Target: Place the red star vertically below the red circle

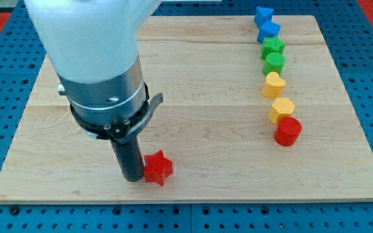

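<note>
The red star (158, 168) lies on the wooden board (199, 110) near the view's bottom, left of centre. My tip (133, 177) stands right against the star's left side. The red circle (288, 131) sits far to the view's right, at the bottom end of a column of blocks. The star is lower than the circle and well to its left.
Above the red circle a column runs toward the view's top: a yellow hexagon (282, 109), a yellow heart (273, 84), a green circle (274, 63), a green star (272, 46), a blue cube (269, 30) and a blue block (263, 15). The arm's body (96, 58) covers the board's upper left.
</note>
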{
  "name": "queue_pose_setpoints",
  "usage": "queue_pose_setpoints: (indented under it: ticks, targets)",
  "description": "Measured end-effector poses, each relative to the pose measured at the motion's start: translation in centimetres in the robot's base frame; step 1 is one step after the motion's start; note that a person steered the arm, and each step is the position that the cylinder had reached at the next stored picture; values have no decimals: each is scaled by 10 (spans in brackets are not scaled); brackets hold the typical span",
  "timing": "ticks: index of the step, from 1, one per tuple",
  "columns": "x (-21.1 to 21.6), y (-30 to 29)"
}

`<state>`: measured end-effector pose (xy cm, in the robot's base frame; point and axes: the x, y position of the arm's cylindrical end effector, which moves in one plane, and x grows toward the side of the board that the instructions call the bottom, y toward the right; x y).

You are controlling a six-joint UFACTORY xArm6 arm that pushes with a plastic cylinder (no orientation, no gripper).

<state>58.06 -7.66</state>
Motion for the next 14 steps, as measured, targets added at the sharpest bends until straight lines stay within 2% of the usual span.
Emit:
queue_pose_setpoints:
  ticks: [1, 2, 4, 5, 7, 8, 9, 10, 11, 12, 14]
  targets:
    - [-28, 73]
    - [-35, 147]
    - [-76, 161]
    - [-71, 206]
    - [-36, 207]
    - [-36, 198]
    - [-26, 154]
    - [0, 128]
    - [31, 166]
    - [35, 235]
    - [37, 251]
